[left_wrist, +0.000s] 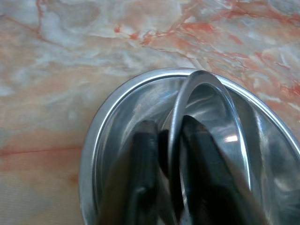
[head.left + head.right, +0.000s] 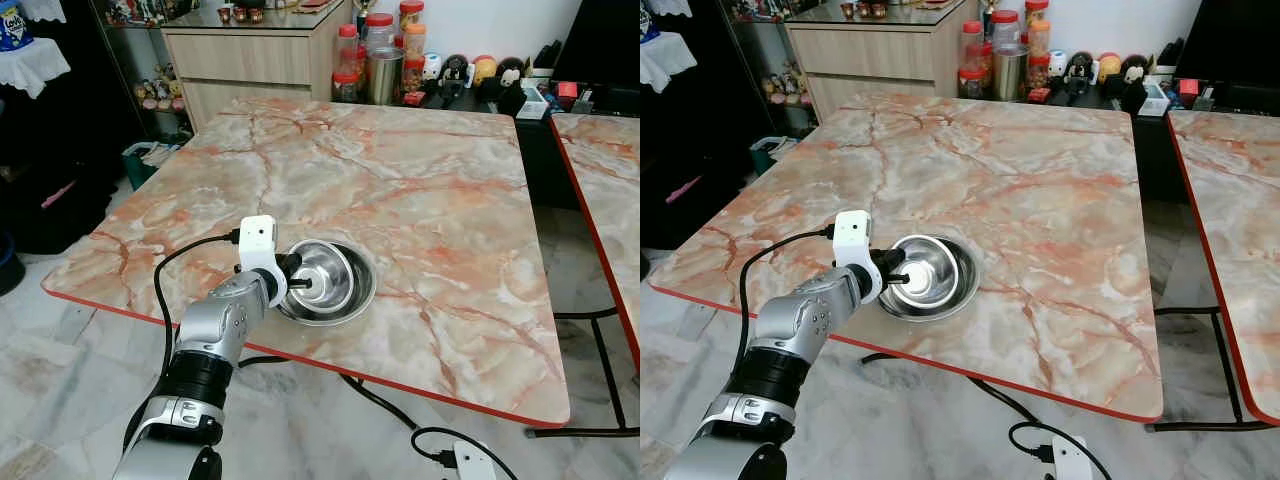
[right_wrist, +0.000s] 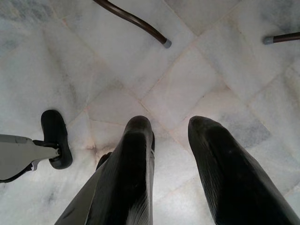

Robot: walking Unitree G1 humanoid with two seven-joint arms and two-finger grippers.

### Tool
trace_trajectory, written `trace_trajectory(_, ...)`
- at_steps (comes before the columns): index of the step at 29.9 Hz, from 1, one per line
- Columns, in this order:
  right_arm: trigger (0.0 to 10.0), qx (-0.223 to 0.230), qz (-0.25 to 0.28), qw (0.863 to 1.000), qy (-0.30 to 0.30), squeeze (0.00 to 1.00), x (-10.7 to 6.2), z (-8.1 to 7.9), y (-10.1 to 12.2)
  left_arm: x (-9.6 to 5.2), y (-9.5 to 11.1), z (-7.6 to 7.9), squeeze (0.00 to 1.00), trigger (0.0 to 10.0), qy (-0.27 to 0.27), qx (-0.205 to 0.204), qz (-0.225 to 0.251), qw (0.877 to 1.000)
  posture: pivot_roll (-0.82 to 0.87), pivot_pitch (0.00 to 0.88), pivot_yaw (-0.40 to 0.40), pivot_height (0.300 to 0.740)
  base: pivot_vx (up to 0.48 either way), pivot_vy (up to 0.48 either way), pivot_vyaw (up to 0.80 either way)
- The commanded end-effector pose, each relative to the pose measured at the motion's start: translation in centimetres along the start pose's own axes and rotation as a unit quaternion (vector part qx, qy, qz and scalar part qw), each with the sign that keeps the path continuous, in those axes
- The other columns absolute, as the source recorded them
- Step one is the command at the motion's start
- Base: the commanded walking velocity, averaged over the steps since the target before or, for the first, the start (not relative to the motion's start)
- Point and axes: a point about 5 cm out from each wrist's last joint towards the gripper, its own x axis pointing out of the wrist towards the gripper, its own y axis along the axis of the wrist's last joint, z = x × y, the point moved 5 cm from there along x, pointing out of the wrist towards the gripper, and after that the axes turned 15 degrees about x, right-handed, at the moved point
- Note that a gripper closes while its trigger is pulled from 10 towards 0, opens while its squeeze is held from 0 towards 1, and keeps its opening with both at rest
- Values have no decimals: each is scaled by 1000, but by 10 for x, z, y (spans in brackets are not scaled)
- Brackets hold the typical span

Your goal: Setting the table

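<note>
On the marble-patterned counter [image 2: 400,180], close to its red-trimmed near edge, a shallow steel plate [image 2: 345,308] lies flat with a smaller steel bowl [image 2: 325,275] inside it. The bowl is tilted partly, its opening facing up toward the head cameras. The left gripper [image 2: 300,284] reaches in from the near edge, and its fingers [image 1: 143,154] are closed on the bowl's rim, one finger inside the bowl and the other outside (the wrist view shows the thin rim running straight up between the two black pads). The bowl's lower edge seems to rest against the plate's inner surface, though the exact contact is hidden by the gripper.

The right gripper [image 3: 171,136] hangs low beside the robot, pointing down at the pale tiled floor [image 3: 225,61], its two fingers parted with a clear gap and nothing between them. At the counter's far side stand a wooden cabinet [image 2: 250,55], red-lidded jars [image 2: 347,55] and a row of small figurines [image 2: 470,72]. A second counter [image 2: 605,190] of the same pattern sits to the right.
</note>
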Motion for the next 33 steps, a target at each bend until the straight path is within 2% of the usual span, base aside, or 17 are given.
trace_trajectory(1,10000,-4,-2,1000,3,0,0,-3,0,-1,1,-3,0,10000,9,13,-1,1000,-8,22,51,740,0,0,0)
trace_trajectory(6,10000,-4,-2,1000,3,0,0,-3,0,-1,2,-6,0,10000,19,33,-1,999,-9,23,51,740,0,0,0)
trace_trajectory(12,10000,-5,-2,1000,3,0,0,-3,0,-3,12,-15,0,10000,43,97,11,994,-6,22,50,740,0,0,0)
trace_trajectory(18,10000,-5,-2,1000,4,0,0,-3,0,-4,20,-14,0,10000,46,136,26,989,-6,22,50,740,0,0,0)
trace_trajectory(30,10000,-6,-2,1000,4,0,0,-3,0,-4,20,-7,0,10000,36,157,35,986,-6,24,50,740,0,0,0)
trace_trajectory(33,10000,-6,-2,1000,4,0,0,-3,0,-5,27,0,0,10000,26,175,62,982,-6,25,51,740,0,0,0)
